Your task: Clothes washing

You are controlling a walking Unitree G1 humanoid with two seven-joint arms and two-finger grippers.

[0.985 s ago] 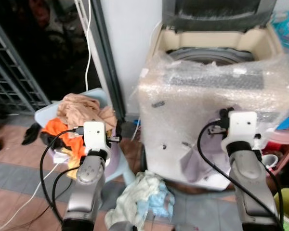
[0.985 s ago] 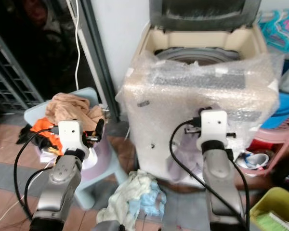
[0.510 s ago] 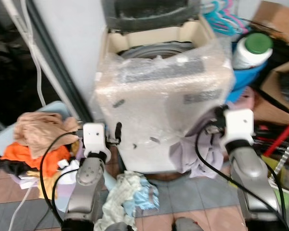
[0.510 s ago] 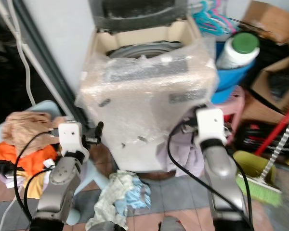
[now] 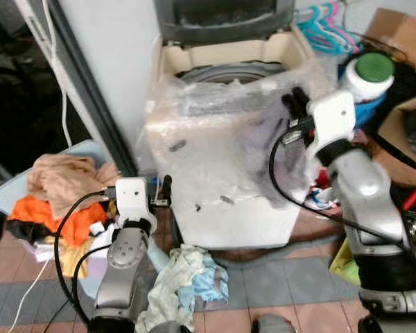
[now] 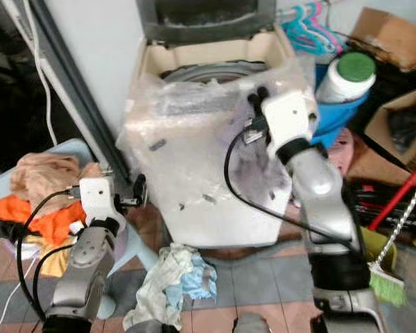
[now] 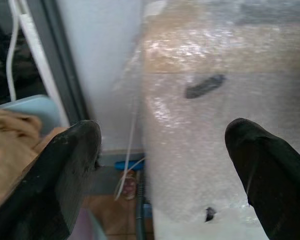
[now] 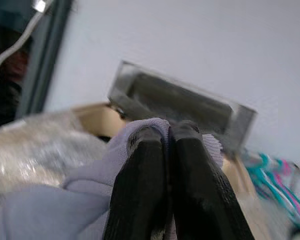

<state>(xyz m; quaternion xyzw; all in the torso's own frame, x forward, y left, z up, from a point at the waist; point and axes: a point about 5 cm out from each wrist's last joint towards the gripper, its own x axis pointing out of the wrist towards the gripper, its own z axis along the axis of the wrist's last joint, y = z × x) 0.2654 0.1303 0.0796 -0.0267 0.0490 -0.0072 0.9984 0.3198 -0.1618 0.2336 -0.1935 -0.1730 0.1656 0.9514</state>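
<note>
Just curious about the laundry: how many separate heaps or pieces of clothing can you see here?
3: a heap on the blue stool at left, a bundle on the floor before the washer, and a lilac garment in the right gripper. More may be hidden.

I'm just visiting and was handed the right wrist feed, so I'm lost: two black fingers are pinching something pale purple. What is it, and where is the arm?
Observer: It is a lilac garment. The right gripper holds it up against the front of a bubble-wrapped washing machine, near the top edge.
Operator: Is the machine open?
Observer: Yes, the lid stands upright and the drum opening shows behind the gripper.
Operator: What is the other arm doing?
Observer: The left gripper is low beside the machine, its fingers spread with nothing between them.
Operator: Any more laundry?
Observer: Tan and orange clothes are piled to the robot's left, and a pale cloth lies on the floor.
</note>
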